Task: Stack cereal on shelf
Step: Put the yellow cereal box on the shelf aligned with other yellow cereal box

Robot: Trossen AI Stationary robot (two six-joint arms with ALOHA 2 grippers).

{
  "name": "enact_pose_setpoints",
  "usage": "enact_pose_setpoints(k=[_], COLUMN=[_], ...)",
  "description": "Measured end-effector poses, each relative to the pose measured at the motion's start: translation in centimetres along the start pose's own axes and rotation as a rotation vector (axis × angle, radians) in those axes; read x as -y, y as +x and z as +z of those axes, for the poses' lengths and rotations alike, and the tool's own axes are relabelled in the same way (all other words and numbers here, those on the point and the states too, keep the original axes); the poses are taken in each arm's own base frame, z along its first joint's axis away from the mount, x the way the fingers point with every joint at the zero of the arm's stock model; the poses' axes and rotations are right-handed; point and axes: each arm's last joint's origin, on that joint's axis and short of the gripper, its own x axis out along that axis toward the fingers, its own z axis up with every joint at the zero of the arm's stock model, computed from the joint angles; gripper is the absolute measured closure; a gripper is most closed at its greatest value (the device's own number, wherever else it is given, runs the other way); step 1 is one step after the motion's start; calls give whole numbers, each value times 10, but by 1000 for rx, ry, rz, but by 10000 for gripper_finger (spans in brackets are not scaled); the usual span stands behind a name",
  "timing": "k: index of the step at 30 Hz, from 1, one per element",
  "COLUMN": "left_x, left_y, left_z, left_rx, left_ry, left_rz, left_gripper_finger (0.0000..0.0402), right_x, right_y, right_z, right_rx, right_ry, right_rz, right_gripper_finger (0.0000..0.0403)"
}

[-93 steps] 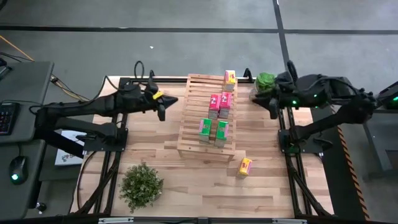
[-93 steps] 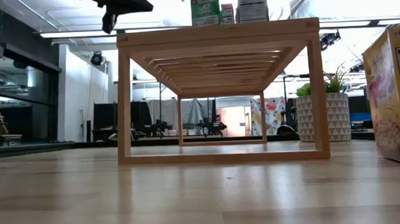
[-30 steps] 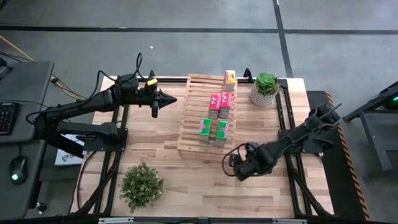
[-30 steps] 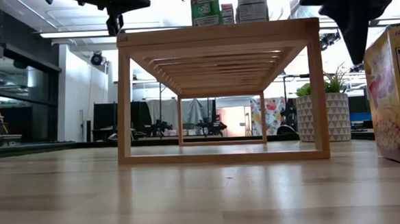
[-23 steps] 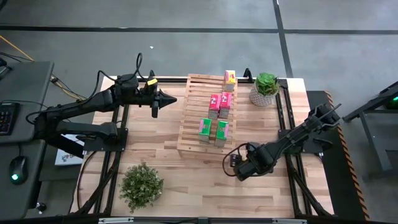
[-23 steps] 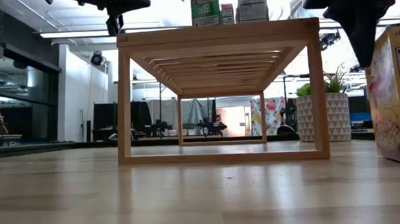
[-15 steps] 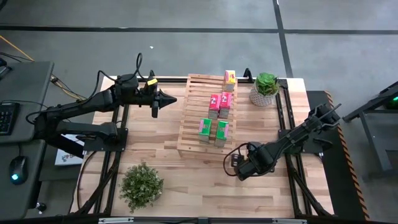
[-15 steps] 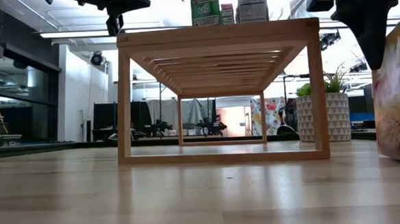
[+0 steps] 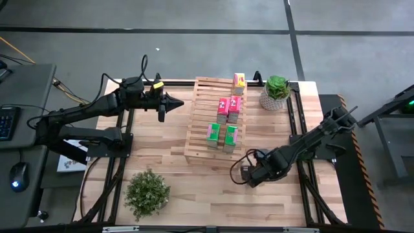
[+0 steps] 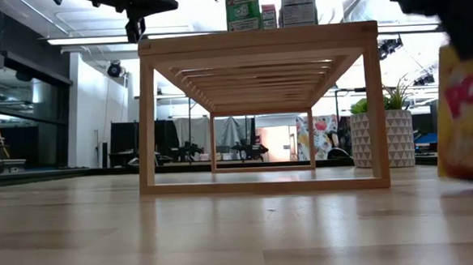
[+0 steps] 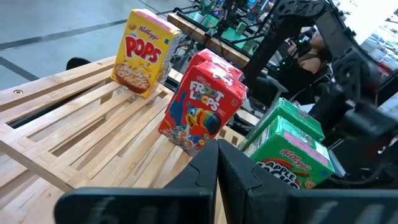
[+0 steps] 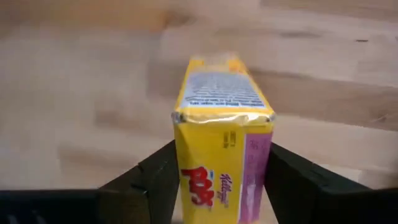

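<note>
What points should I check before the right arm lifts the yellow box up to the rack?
1. Right gripper fingers on both sides of the yellow Pops box: ok.
2. Grip firm: cannot tell.
3. Box off the table: cannot tell.
4. Free slats on the wooden rack: ok.
5. Left gripper beside the rack, shut, away from the right arm: ok.
6. Five boxes on the rack upright: ok.

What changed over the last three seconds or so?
The right arm swung from the far right corner by the potted plant down to the yellow cereal box on the table in front of the rack. Its right hand now brackets the box, fingers closing in; the box has turned in the low view. The left hand barely shifted; five boxes on the rack unchanged.
</note>
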Motion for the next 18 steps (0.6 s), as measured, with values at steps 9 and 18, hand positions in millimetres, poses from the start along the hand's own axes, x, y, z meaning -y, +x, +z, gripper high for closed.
enact_pose_setpoints(k=[9, 18], left_x=[0, 0], left_y=[0, 0], left_z=[0, 0], left_rx=[0, 3], left_ry=[-1, -15], left_rz=[0, -1], left_gripper_finger=[402, 401], right_x=[15, 30], right_y=[-70, -168], right_z=[2, 21], right_rx=[-190, -13], right_ry=[-286, -418], right_rz=[173, 803], right_gripper_finger=[203, 203])
